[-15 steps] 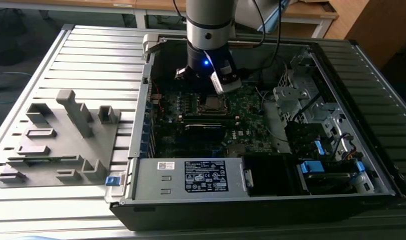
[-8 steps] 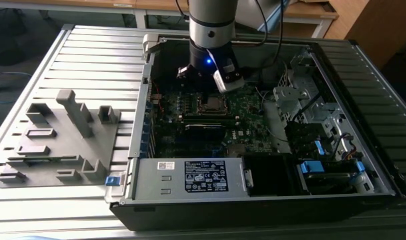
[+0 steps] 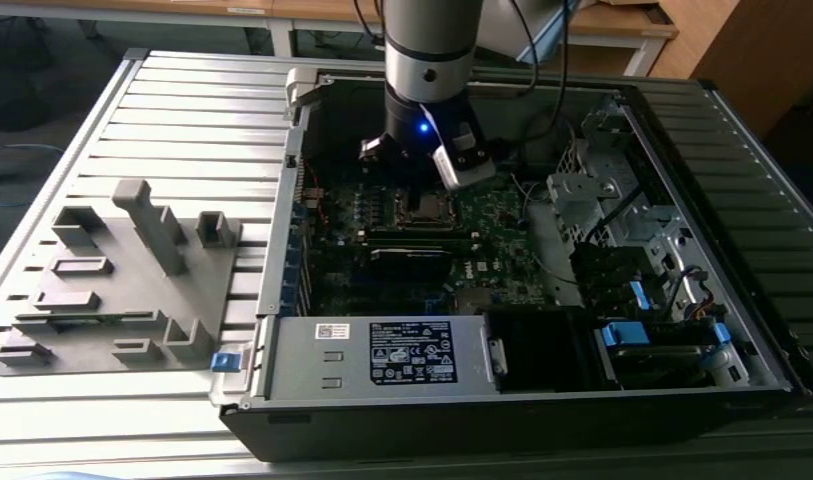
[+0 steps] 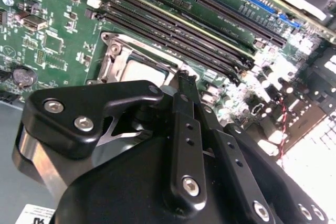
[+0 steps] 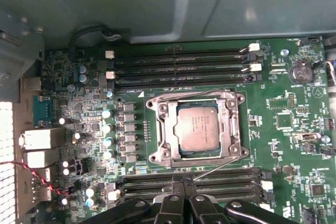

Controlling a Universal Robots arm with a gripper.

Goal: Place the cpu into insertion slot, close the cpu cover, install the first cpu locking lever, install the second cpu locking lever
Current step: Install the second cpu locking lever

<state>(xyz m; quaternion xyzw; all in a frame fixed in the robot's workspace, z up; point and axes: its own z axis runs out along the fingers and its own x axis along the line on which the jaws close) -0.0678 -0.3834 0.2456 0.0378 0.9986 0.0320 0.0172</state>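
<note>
In the first wrist view the cpu [image 5: 198,128], silver-grey and square, lies seated on the green motherboard [image 5: 283,129]. The silver cpu cover [image 5: 164,129] lies flat around it, hiding most of the insertion slot. One thin wire locking lever [image 5: 194,97] runs along the cover's edge beside the memory slots. A second lever [image 5: 220,166] slants out from a socket corner across the other memory slots. Its end is close to my gripper [image 5: 184,202]. In the second wrist view the gripper [image 4: 184,77] is shut, tips at the socket's corner, beside the cpu [image 4: 142,72]. In the exterior view the socket [image 3: 425,209] sits below the arm [image 3: 430,60].
Black memory slots flank the socket on both sides [image 5: 184,69] [image 5: 210,184]. The case wall [image 5: 157,3] rises close by. The exterior view shows a power supply [image 3: 379,350] at the front and a drive cage [image 3: 620,220] on its right. A grey fixture tray [image 3: 113,290] lies outside the case on its left.
</note>
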